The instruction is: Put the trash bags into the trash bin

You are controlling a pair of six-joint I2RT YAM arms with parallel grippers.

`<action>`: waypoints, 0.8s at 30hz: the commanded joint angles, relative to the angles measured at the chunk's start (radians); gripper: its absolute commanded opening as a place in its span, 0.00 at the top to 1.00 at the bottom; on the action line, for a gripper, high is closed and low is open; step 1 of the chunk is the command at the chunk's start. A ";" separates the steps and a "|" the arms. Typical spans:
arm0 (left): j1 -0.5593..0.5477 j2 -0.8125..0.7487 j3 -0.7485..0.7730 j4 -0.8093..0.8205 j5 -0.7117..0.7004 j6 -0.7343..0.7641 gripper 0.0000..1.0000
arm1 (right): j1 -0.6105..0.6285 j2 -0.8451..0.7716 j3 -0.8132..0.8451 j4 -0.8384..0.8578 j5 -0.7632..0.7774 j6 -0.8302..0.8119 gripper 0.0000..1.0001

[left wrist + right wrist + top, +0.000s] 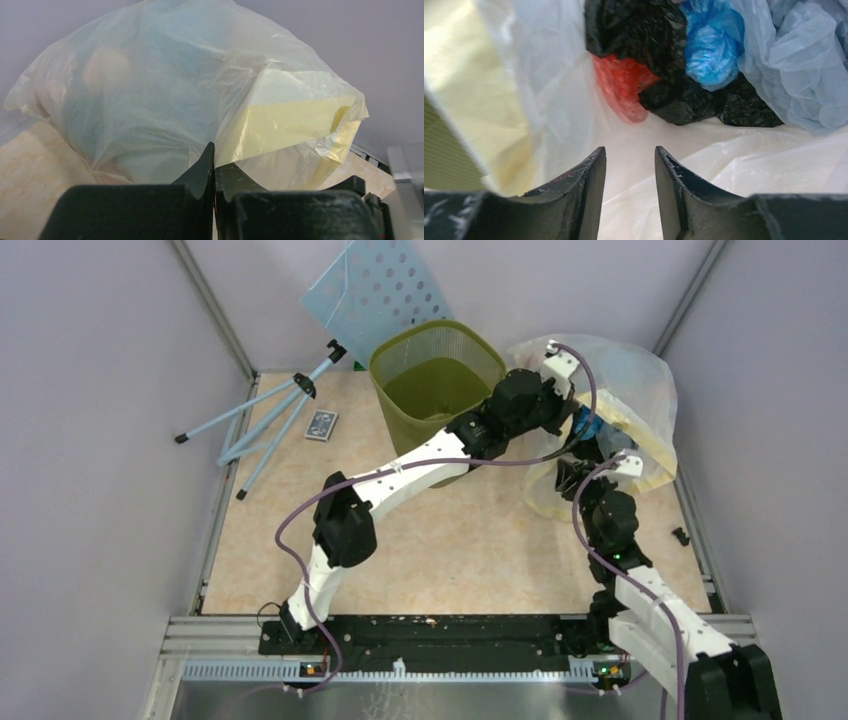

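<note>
Reaching the black bag cleanly is the step in hand. On the worktop (pixel 450 540), the clear rubbish bag (pixel 640 390) opens around the right fingers (pixel 630 148) and bulges just ahead of the left fingers (pixel 212 155); the olive trash bin (pixel 440 345) stands behind the left pair. The crinkled black trash bag (pixel 674 95) lies just beyond the right tips, among red and blue plastic. The right fingers are narrowly parted, holding nothing. The left are pressed together; whether they nip film I cannot tell. Best to widen, advance, and pinch black plastic only.
</note>
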 commanded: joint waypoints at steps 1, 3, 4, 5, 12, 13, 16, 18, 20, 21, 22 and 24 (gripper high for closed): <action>0.008 -0.071 0.034 -0.009 -0.010 0.006 1.00 | 0.011 0.127 0.033 0.155 0.077 -0.016 0.61; 0.008 -0.076 0.028 -0.019 -0.013 0.015 1.00 | 0.012 0.200 0.058 0.175 0.086 0.004 0.64; 0.009 -0.080 0.027 -0.024 -0.015 0.017 1.00 | 0.011 0.231 0.059 0.202 0.095 0.026 0.64; 0.010 -0.082 0.027 -0.029 -0.018 0.020 1.00 | 0.010 0.262 0.052 0.242 0.105 0.053 0.65; 0.018 -0.099 0.028 -0.068 -0.017 0.035 1.00 | 0.010 0.501 0.093 0.421 0.073 0.171 0.66; 0.019 -0.103 0.027 -0.074 -0.019 0.040 1.00 | 0.010 0.530 0.104 0.441 0.072 0.176 0.66; 0.022 -0.117 0.014 -0.085 -0.050 0.068 1.00 | -0.014 0.580 0.178 0.398 0.066 0.208 0.62; 0.022 -0.125 0.007 -0.088 -0.073 0.086 1.00 | -0.051 0.608 0.234 0.359 0.020 0.251 0.60; 0.022 -0.129 0.004 -0.096 -0.086 0.100 1.00 | -0.086 0.640 0.289 0.320 -0.032 0.295 0.58; 0.022 -0.130 0.003 -0.097 -0.089 0.105 1.00 | -0.098 0.653 0.318 0.299 -0.061 0.315 0.56; 0.023 -0.131 0.000 -0.097 -0.092 0.109 1.00 | -0.107 0.664 0.347 0.268 -0.081 0.330 0.54; 0.023 -0.132 -0.004 -0.097 -0.099 0.117 1.00 | -0.112 0.679 0.397 0.231 -0.101 0.348 0.49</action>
